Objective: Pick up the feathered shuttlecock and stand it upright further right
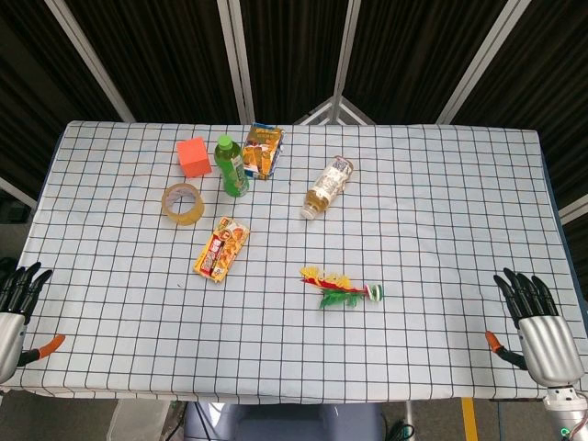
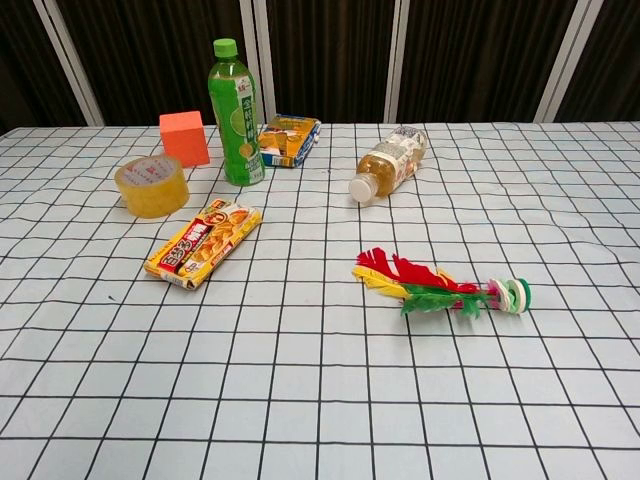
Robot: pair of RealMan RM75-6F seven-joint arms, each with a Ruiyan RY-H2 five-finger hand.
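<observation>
Checked table (image 1: 441,184) with shuttlecock (image 2: 440,284), bottles, snacks, tape, cube.

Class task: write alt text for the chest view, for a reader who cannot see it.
A feathered shuttlecock lies on its side on a checked tablecloth. Behind it are a fallen bottle, an upright green bottle, a tape roll and a snack packet.

Shuttlecock (image 1: 342,289) lies flat, centre-front on table (image 1: 441,202); tape (image 1: 183,203), cube (image 1: 193,156), bottle (image 1: 231,166) stand rear-left.

Matt checked cloth covers the bench (image 2: 300,400); the bottles (image 2: 235,110) are glossy plastic, the shuttlecock (image 2: 440,285) feathered, the tape (image 2: 152,186) shiny.
</observation>
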